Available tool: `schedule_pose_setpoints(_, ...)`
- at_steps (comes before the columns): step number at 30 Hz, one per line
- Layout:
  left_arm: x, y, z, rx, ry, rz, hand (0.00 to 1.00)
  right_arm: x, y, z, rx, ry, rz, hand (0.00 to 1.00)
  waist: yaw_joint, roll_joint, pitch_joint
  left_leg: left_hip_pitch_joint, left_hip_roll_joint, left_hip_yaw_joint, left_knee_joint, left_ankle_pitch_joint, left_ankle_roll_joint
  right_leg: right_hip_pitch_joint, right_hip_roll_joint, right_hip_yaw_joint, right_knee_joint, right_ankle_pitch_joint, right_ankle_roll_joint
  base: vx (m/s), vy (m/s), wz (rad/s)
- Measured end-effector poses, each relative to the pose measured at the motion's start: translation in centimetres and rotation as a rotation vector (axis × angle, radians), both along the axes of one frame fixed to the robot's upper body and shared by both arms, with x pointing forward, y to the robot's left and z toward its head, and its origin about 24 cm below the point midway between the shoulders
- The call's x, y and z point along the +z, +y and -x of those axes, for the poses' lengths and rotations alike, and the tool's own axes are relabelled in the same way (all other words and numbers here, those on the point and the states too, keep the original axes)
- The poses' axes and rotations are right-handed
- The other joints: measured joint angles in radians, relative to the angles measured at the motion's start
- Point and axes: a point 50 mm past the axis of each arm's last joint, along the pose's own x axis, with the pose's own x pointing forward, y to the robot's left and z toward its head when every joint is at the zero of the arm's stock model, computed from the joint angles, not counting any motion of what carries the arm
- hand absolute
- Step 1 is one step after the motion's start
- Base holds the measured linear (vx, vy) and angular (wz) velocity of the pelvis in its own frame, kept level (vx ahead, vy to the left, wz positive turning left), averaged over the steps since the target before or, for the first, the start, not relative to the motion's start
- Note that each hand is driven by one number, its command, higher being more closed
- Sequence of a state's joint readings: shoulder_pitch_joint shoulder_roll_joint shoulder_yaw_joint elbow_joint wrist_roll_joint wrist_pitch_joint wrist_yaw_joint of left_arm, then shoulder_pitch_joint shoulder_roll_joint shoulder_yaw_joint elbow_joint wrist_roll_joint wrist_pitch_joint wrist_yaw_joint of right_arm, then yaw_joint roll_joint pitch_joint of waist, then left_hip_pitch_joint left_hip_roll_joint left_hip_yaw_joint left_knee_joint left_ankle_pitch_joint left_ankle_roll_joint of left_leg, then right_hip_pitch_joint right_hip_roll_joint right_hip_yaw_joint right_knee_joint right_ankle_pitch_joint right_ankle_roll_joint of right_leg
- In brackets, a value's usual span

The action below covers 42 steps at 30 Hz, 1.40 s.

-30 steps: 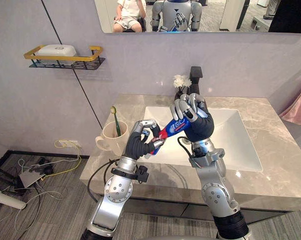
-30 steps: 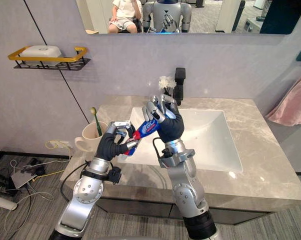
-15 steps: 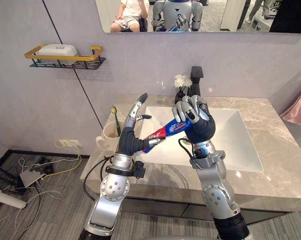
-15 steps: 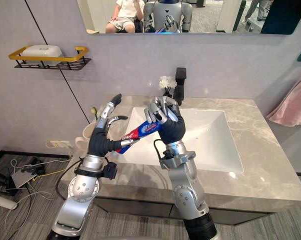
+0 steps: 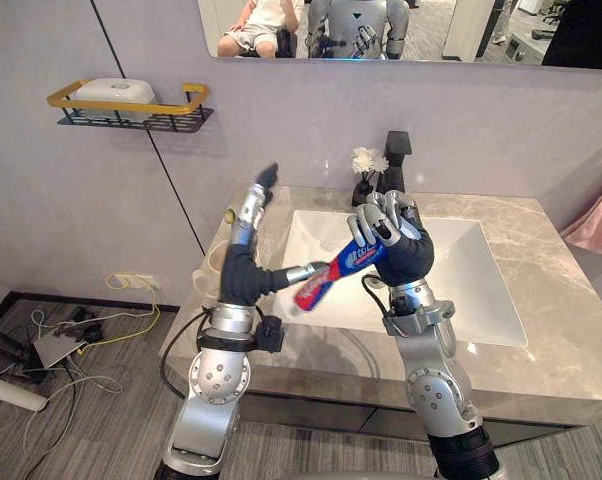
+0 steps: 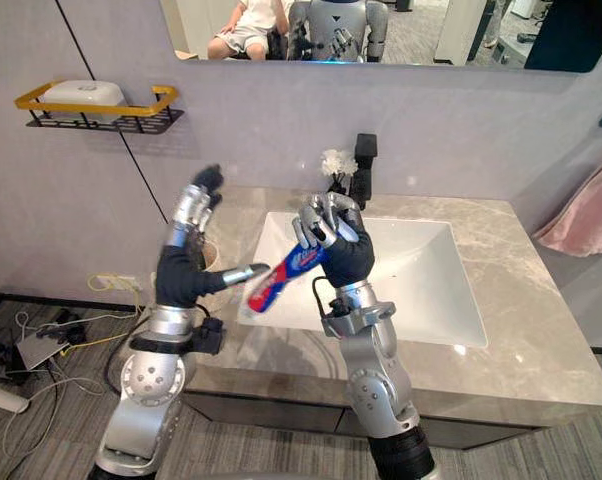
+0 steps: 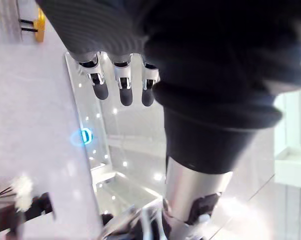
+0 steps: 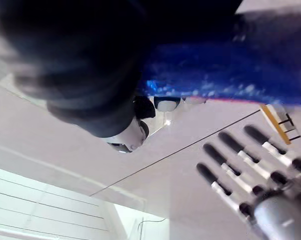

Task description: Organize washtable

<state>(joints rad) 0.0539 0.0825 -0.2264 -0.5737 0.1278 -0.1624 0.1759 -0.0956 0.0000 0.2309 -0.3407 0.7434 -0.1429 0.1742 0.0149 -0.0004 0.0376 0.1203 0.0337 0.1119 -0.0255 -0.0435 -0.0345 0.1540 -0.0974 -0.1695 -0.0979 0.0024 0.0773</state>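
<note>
Blue and red, with white print, the toothpaste tube (image 5: 337, 271) slants above the left part of the white sink (image 5: 461, 285). Its blue end is wrapped in the curled fingers of the right robot hand (image 5: 401, 245) and its red end points down to the left. The left robot hand (image 5: 241, 274) is raised beside it, fingers (image 5: 257, 192) straight and spread upward and holding nothing. Its thumb reaches toward the tube's red end; I cannot tell whether they touch.

The right wrist view adds the tube's glossy blue body pressed against that hand's dark cover, with the other hand's straight fingers beyond it. The left wrist view shows its own fingers extended in front of the mirror.

A pale cup (image 5: 207, 268) stands on the grey marble bench (image 5: 541, 335), mostly hidden behind the left arm, with a toothbrush head (image 5: 229, 214) poking up. The yellow-rimmed wall shelf (image 5: 186, 100) holds a white soap box (image 5: 114, 92).
</note>
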Motion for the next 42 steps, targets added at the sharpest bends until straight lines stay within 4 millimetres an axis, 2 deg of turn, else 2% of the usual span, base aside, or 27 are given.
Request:
schedule_pose_setpoints(8, 0.0, 0.3, -0.1, -0.03, 0.017, 0.069, 0.0, 0.0, -0.5, -0.2, -0.049, 0.008, 0.017, 1.0, 0.0, 0.0, 0.0, 0.0, -0.001, -0.001, -0.002, 0.0, 0.001, 0.0, -0.002, -0.001, 0.0, -0.001, 0.001, 0.0, 0.0, 0.0)
schedule_pose_setpoints(11, 0.0, 1.5, 0.0, 0.02, 0.014, 0.089, 0.0, 0.0, -0.8, -0.2, -0.067, 0.005, 0.025, 1.0, -0.001, 0.0, 0.0, 0.001, -0.001, -0.001, -0.002, 0.001, 0.001, 0.0, -0.001, -0.001, 0.0, -0.001, 0.001, 0.0, 0.0, 0.0)
schedule_pose_setpoints(14, 0.6, 3.9, 0.8, 0.148, -0.025, 0.107, 0.0, 0.1, -1.3, -0.3, -0.092, 0.002, 0.029, 1.0, -0.001, 0.001, 0.0, 0.001, -0.001, -0.002, -0.002, 0.001, 0.001, 0.001, -0.001, -0.002, 0.0, -0.001, 0.001, 0.0, 0.0, 0.0)
schedule_pose_setpoints(16, 0.6, 6.7, 1.8, 0.305, -0.042, 0.138, 0.0, 0.4, -1.9, -0.2, -0.116, -0.012, 0.023, 1.0, 0.0, 0.001, 0.001, 0.0, -0.002, -0.006, -0.002, 0.001, 0.001, 0.002, -0.002, -0.006, 0.0, -0.001, 0.001, -0.01, -0.009, 0.06)
schedule_pose_setpoints(20, -0.9, 11.8, 4.4, 0.644, -0.001, 0.206, 0.0, 1.7, -3.7, 0.3, -0.197, -0.077, 0.004, 1.0, 0.005, 0.002, 0.001, 0.002, -0.007, -0.021, -0.005, 0.001, 0.002, 0.011, -0.007, -0.023, 0.0, -0.005, 0.005, -0.01, -0.007, 0.11)
schedule_pose_setpoints(24, -2.3, 15.0, 6.9, 0.857, 0.027, 0.291, 0.0, 1.7, -5.2, 0.4, -0.272, -0.08, 0.013, 1.0, 0.029, 0.003, 0.003, 0.004, -0.012, -0.024, -0.014, 0.003, 0.005, 0.011, -0.011, -0.025, 0.0, -0.007, 0.008, -0.01, -0.005, 0.02)
schedule_pose_setpoints(28, -5.1, 17.7, 8.7, 1.007, 0.134, 0.355, 0.0, 1.7, -6.4, 0.4, -0.331, -0.079, 0.018, 1.0, 0.039, 0.003, 0.007, 0.009, -0.016, -0.032, -0.037, 0.011, 0.01, 0.011, -0.015, -0.037, 0.0, -0.011, 0.012, -0.01, -0.016, 0.07)
schedule_pose_setpoints(29, -6.6, 18.3, 8.8, 1.031, 0.203, 0.38, 0.0, 1.7, -7.1, 0.4, -0.363, -0.078, 0.018, 1.0, 0.054, 0.002, 0.008, 0.009, -0.018, -0.033, -0.041, 0.012, 0.011, 0.01, -0.017, -0.041, 0.0, -0.012, 0.014, 0.0, -0.018, 0.07)
schedule_pose_setpoints(30, -7.5, 18.5, 8.8, 1.038, 0.241, 0.393, 0.0, 1.7, -7.3, 0.4, -0.369, -0.077, 0.018, 1.0, 0.055, 0.001, 0.009, 0.009, -0.019, -0.034, -0.042, 0.012, 0.011, 0.011, -0.018, -0.043, 0.0, -0.013, 0.016, 0.0, -0.017, 0.1)
schedule_pose_setpoints(33, -12.8, 19.2, 9.4, 1.078, 0.5, 0.446, 0.0, 1.8, -7.8, 0.4, -0.397, -0.075, 0.02, 1.0, 0.056, -0.005, 0.013, 0.009, -0.027, -0.046, -0.043, 0.014, 0.015, 0.014, -0.025, -0.053, 0.0, -0.019, 0.022, 0.01, -0.009, 0.09)
schedule_pose_setpoints(38, -19.2, 18.5, 10.5, 1.044, 0.822, 0.521, 0.0, 2.5, -7.9, 0.1, -0.401, -0.102, 0.011, 1.0, 0.056, -0.03, 0.029, -0.004, -0.035, -0.058, -0.043, 0.014, 0.015, 0.01, -0.033, -0.074, 0.002, -0.02, 0.023, 0.0, -0.012, 0.09)
schedule_pose_setpoints(42, -22.2, 17.4, 11.1, 0.998, 0.977, 0.542, 0.0, 2.9, -7.6, -0.2, -0.388, -0.114, 0.009, 1.0, 0.057, -0.038, 0.034, -0.008, -0.037, -0.069, -0.042, 0.013, 0.017, 0.01, -0.036, -0.088, 0.01, -0.021, 0.024, 0.0, -0.021, 0.08)
